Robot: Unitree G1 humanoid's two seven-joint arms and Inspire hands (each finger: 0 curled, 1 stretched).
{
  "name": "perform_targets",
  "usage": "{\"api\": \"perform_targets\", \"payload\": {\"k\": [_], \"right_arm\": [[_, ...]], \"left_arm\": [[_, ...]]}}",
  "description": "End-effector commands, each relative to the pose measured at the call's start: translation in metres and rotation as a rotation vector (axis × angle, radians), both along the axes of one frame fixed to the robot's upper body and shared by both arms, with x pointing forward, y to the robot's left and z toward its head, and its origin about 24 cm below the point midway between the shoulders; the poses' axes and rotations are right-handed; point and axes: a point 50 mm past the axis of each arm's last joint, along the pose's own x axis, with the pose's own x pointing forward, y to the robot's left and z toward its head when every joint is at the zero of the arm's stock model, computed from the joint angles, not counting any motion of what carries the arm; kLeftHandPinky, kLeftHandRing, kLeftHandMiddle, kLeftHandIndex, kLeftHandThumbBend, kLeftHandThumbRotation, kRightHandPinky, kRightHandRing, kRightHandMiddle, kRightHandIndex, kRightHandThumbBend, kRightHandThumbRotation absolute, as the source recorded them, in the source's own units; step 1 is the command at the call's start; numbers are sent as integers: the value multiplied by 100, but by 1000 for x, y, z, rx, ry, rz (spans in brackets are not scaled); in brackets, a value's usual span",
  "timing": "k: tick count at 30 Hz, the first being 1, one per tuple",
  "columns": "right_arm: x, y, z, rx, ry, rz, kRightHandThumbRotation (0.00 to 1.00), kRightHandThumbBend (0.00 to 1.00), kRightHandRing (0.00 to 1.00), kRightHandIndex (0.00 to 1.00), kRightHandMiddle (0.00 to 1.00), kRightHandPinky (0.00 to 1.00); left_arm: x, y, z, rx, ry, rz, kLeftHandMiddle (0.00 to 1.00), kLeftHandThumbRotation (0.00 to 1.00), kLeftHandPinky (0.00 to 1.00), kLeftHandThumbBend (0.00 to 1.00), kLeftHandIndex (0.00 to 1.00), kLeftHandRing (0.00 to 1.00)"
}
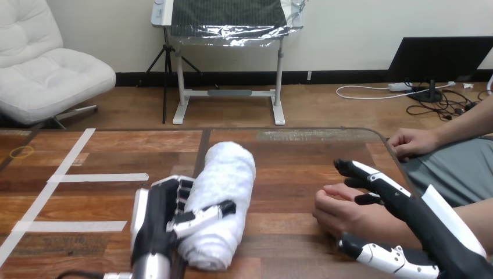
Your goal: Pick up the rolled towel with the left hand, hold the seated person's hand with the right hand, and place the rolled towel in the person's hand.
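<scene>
The white rolled towel (224, 192) is held lengthwise above the wooden table (302, 168), left of centre. My left hand (156, 216) is at its left side, thumb (204, 216) laid over the roll and fingers (181, 190) curled against it. The person's hand (337, 212) rests on the table at the right, fingers loosely curled, pointing left. My right hand (407, 212) is open above it: straight fingers (356, 170) reach over its far side and the thumb (378, 256) is above its near side. They do not close on it.
The person's other hand (413, 142) rests at the table's right far edge. White tape strips (96, 177) cross the table's left part, and a yellow rubber band (22, 152) lies at the far left.
</scene>
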Motion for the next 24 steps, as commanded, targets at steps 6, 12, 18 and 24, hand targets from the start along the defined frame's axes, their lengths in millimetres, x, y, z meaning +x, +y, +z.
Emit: {"api": "perform_targets", "payload": {"k": [6, 12, 18, 24], "right_arm": [[54, -31, 51, -209, -198, -38, 71, 88, 89, 91, 92, 80], [57, -34, 53, -230, -211, -44, 71, 86, 89, 91, 91, 81], [59, -36, 55, -236, -216, -49, 71, 86, 90, 91, 92, 80], [61, -37, 57, -235, -228, -54, 70, 86, 90, 92, 92, 80]], "left_arm": [[-12, 14, 143, -303, -792, 22, 36, 0, 23, 51, 39, 29], [-11, 16, 144, -323, -816, 16, 35, 0, 22, 49, 38, 28], [-10, 17, 145, -325, -843, 8, 34, 0, 21, 45, 38, 27], [-9, 17, 146, -353, -869, -7, 33, 0, 20, 42, 37, 26]]}}
